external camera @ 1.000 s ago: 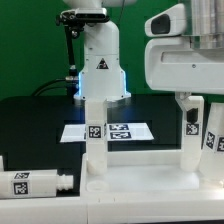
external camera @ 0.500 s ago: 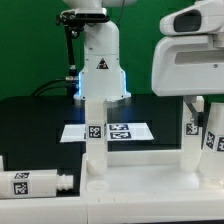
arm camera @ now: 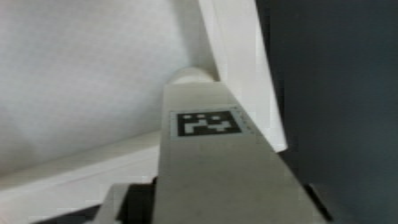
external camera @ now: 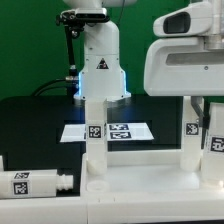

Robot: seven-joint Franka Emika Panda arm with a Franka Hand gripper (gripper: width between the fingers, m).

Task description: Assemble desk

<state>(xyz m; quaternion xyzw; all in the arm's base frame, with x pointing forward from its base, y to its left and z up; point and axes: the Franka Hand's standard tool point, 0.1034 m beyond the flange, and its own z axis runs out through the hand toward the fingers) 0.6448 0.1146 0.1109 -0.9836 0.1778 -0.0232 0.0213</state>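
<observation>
The gripper [external camera: 197, 102] sits right over the top of an upright leg [external camera: 190, 140]. In the wrist view that leg [arm camera: 210, 150] runs straight away from the camera, between where the fingers would be. The fingers themselves barely show, so I cannot tell whether the jaws are pressing on the leg or only standing around it.

The leg looks like hard, stiff, light plastic with smooth, probably slippery faces. Its chunky square section offers two flat parallel sides, and I judge the best hold to be across those sides near the upper end, squarely, so it neither twists nor tips.

Directly below the hand, the leg's foot meets the tabletop [external camera: 150, 185], a wide rigid panel lying flat. It seems too broad to pinch except at an edge. A second leg [external camera: 95, 135] stands on the same panel, well apart from the hand. Farther off, a third leg [external camera: 30, 182] lies on its side beside the panel. Beyond them, the marker board [external camera: 125, 130] lies on the dark table [external camera: 30, 130].
</observation>
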